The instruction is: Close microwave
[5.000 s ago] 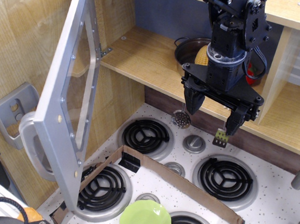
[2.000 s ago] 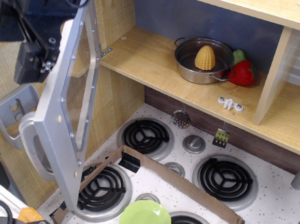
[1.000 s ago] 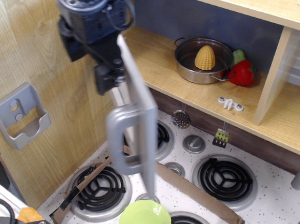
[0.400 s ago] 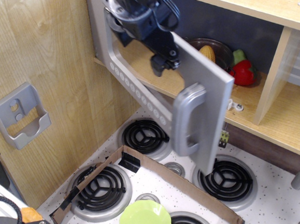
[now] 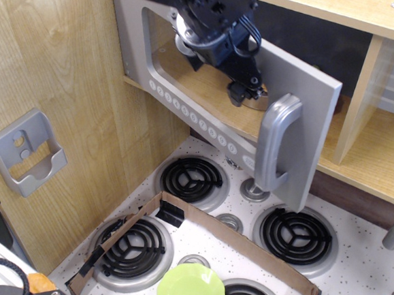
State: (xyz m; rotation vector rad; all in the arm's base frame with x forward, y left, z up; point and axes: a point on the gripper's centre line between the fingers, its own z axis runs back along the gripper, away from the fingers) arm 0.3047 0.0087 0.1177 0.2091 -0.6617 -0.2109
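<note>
The microwave's grey door (image 5: 294, 87) is swung most of the way over the light-wood opening, its right edge still a little out from the cabinet. Its row of round white number buttons (image 5: 196, 119) runs along the lower edge and its chunky grey loop handle (image 5: 276, 143) stands at the right end. My black gripper (image 5: 242, 89) presses against the outside of the door over the clear window (image 5: 189, 72). Its fingers are dark and spread wide apart. The pot and vegetables inside are mostly hidden behind the door, with part of the pot showing through the window.
Below is a speckled white stovetop (image 5: 351, 269) with several black coil burners. An open cardboard frame (image 5: 244, 243) lies on it, and a green plate (image 5: 191, 289) sits at the front. A small grey wall holder (image 5: 25, 151) is on the wooden left wall. A shelf divider (image 5: 358, 92) stands right.
The door has swung from wide open at the left round to nearly shut. My arm went from the shelf to behind the door and has followed it rightward, pushing.
</note>
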